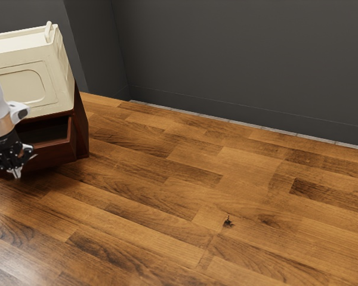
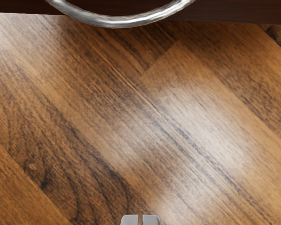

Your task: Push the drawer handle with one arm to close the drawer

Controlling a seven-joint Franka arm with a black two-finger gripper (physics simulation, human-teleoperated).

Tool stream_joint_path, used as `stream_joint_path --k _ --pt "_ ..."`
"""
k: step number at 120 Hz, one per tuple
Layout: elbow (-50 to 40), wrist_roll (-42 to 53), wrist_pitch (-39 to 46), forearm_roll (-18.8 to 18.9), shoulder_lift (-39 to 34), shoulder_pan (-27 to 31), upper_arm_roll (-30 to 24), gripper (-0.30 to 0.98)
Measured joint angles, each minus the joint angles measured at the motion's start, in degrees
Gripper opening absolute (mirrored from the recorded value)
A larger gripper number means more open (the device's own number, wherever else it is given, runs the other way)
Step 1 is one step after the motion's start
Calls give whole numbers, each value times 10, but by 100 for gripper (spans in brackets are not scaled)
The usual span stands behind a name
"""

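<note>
At the exterior view's left edge, my gripper (image 1: 16, 173) points downward in front of the dark brown drawer (image 1: 56, 154), which stands pulled out with its hollow inside showing. In the wrist view the fingertips of my gripper (image 2: 140, 220) are together with nothing between them. The curved silver handle (image 2: 122, 21) sticks out from the drawer front (image 2: 234, 11). A stretch of wood lies between handle and fingertips, and I see no contact between them.
A cream box-like object (image 1: 30, 83) with a raised handle rests on the brown cabinet (image 1: 81, 128). Wooden planks (image 1: 185, 190) spread out to the exterior view's right, with a dark grey wall (image 1: 244, 59) behind them.
</note>
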Motion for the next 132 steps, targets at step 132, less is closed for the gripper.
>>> stream_joint_path --k 132 --pt "94 -11 177 19 169 52 2 -10"
